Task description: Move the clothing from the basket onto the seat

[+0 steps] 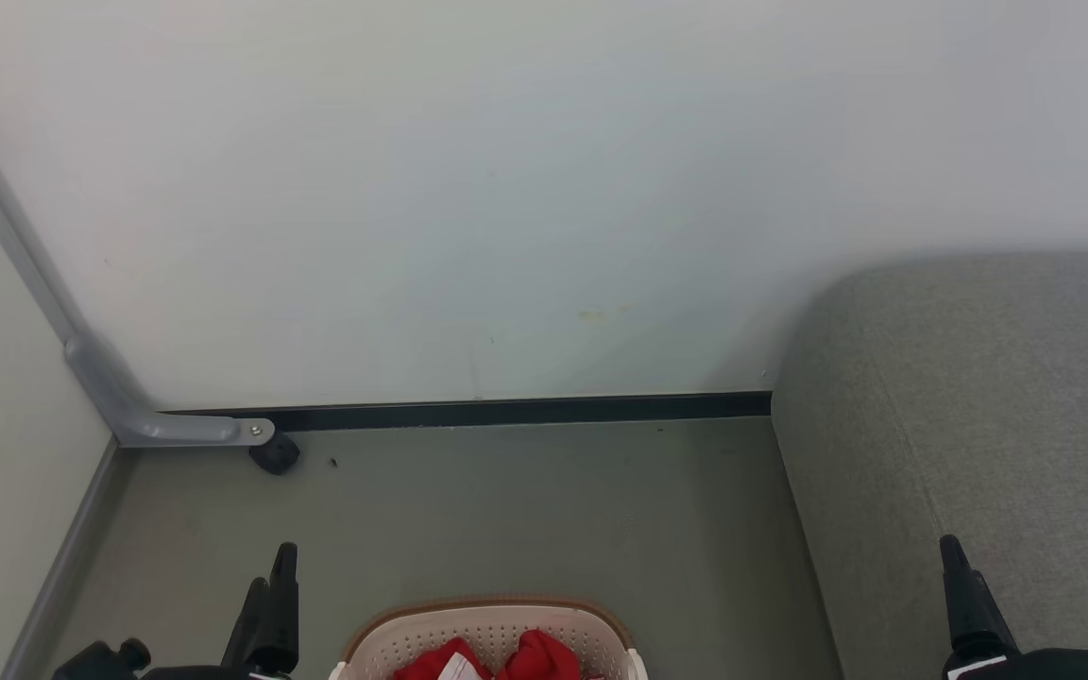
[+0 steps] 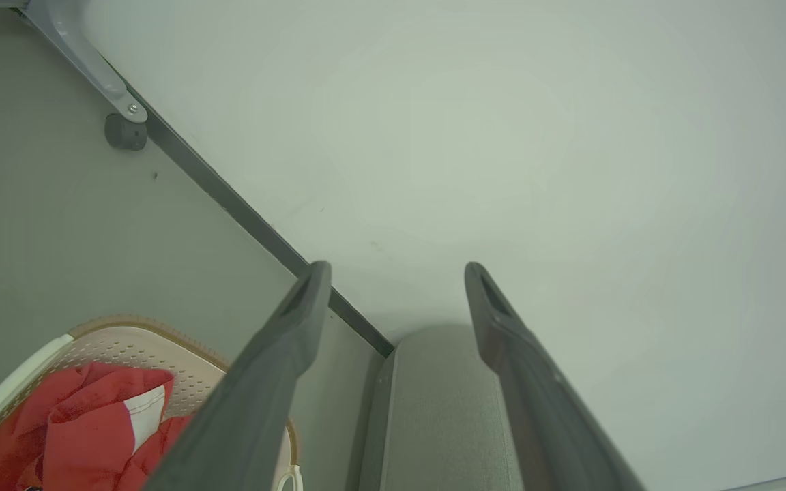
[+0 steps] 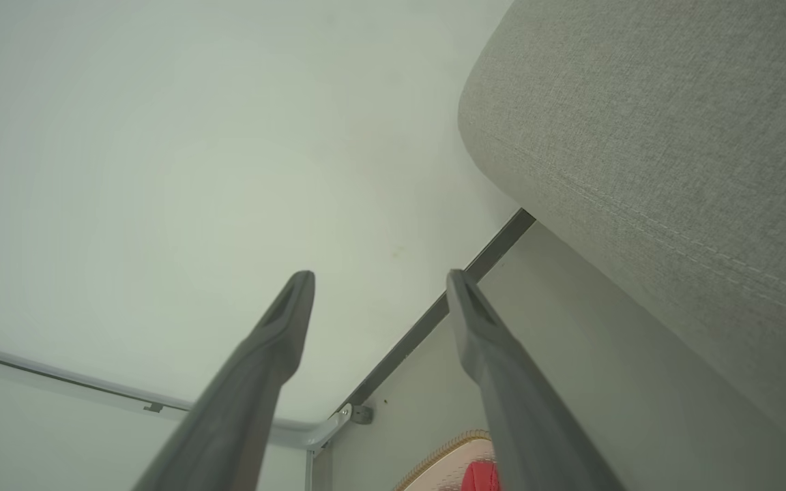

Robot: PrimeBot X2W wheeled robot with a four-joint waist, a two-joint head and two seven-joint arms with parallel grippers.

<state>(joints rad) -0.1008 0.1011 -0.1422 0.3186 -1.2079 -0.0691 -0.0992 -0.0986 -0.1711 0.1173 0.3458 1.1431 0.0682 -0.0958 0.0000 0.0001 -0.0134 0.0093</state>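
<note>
Red clothing (image 1: 492, 658) lies bunched inside the basket (image 1: 487, 619)

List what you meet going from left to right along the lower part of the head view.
The left gripper → the basket → the seat.

Pale wall (image 1: 506, 189) meets grey-green floor (image 1: 506, 510) at a dark skirting strip (image 1: 506, 412); a bent grey bar (image 1: 176, 430) sits left.
</note>
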